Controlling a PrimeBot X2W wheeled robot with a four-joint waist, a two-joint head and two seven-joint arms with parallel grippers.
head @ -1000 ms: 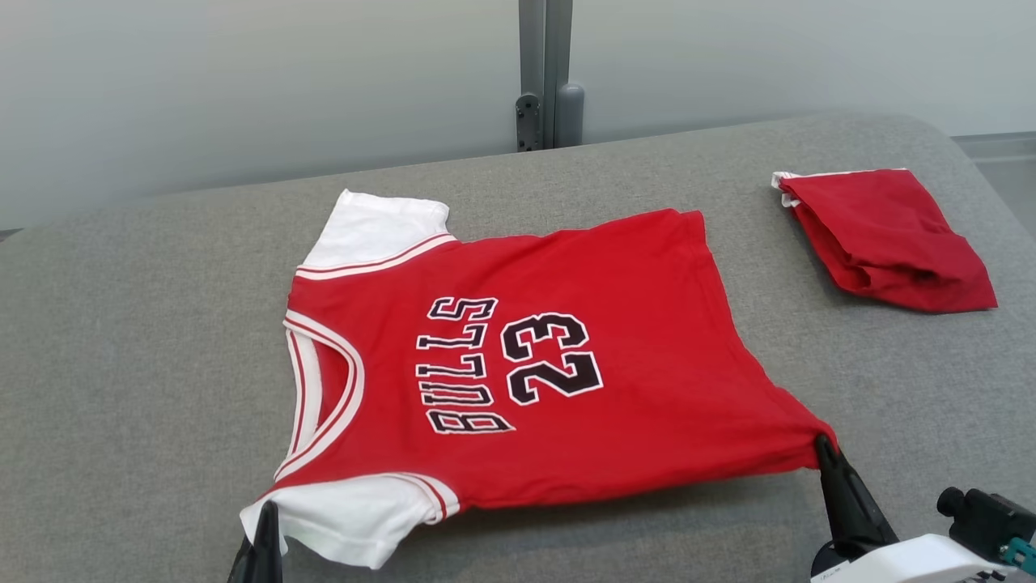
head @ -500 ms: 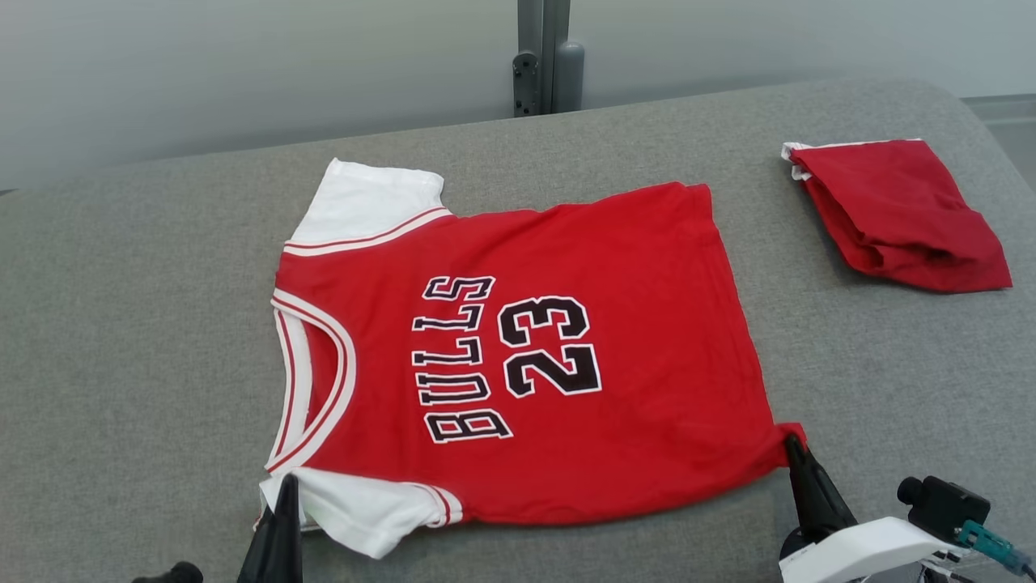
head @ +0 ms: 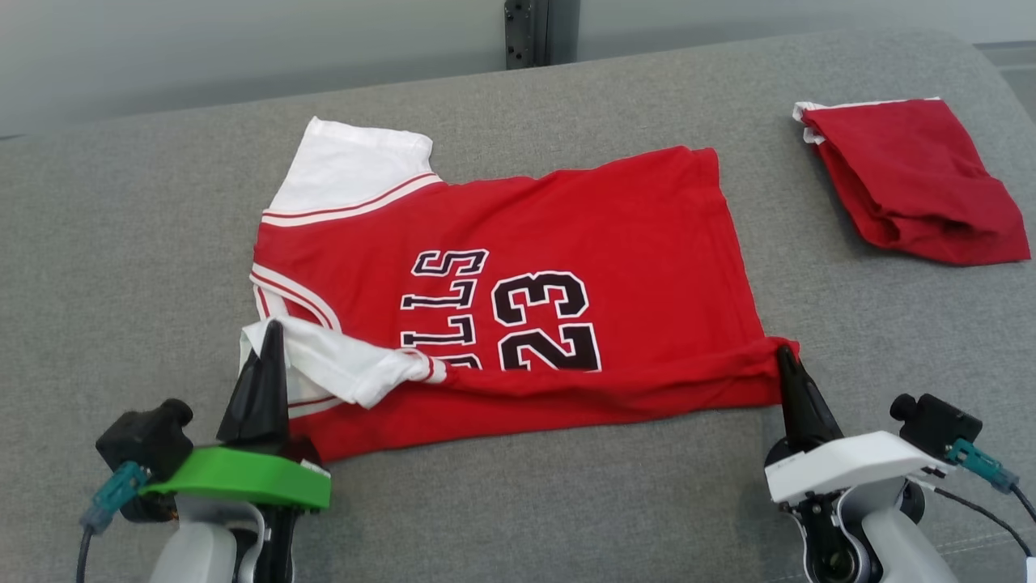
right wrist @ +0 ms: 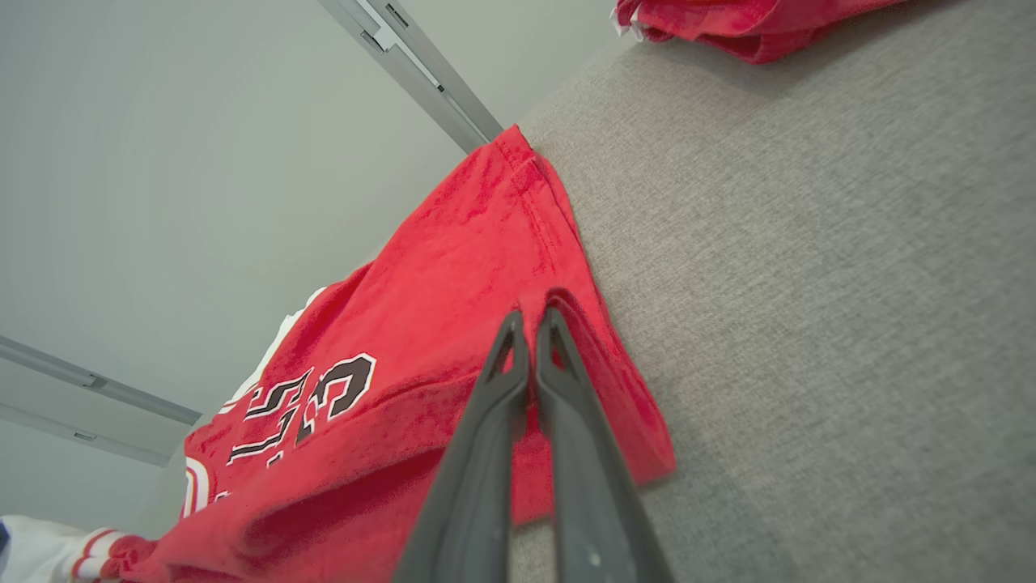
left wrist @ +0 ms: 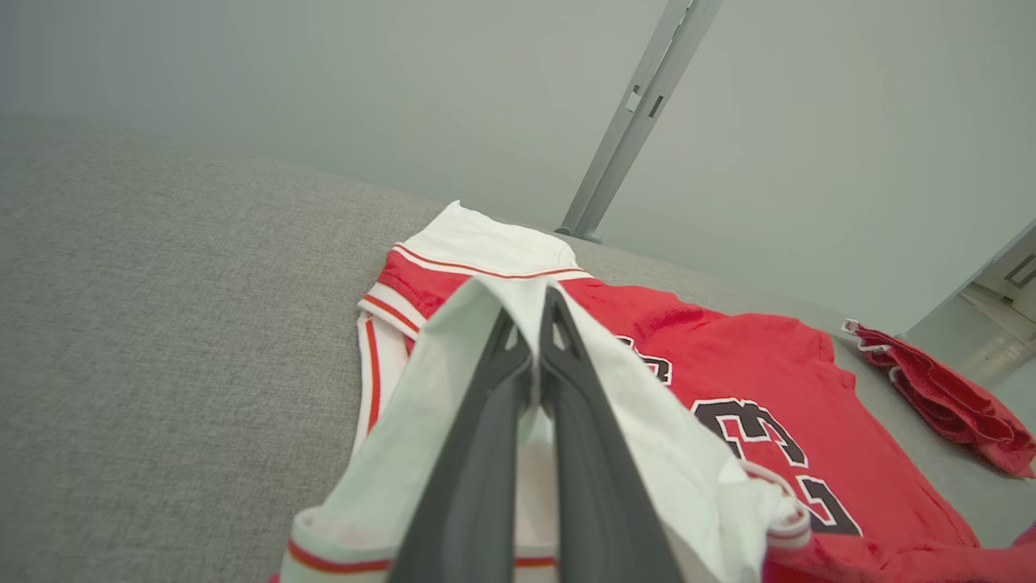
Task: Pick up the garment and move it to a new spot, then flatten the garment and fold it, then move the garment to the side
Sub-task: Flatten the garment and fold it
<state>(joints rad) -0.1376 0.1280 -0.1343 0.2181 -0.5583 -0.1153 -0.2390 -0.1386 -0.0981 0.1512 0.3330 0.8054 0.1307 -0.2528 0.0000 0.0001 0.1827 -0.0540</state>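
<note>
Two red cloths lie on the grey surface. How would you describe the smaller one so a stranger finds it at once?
On the grey surface, go to the far right corner, beyond the large jersey. A small red bundle lies there alone. Unlike the jersey, it is folded and carries no lettering.

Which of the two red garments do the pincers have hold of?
The spread red jersey with white sleeves and black 23: left pincer clamps its near sleeve, right pincer its hem corner. The folded plain red garment lies apart.
</note>
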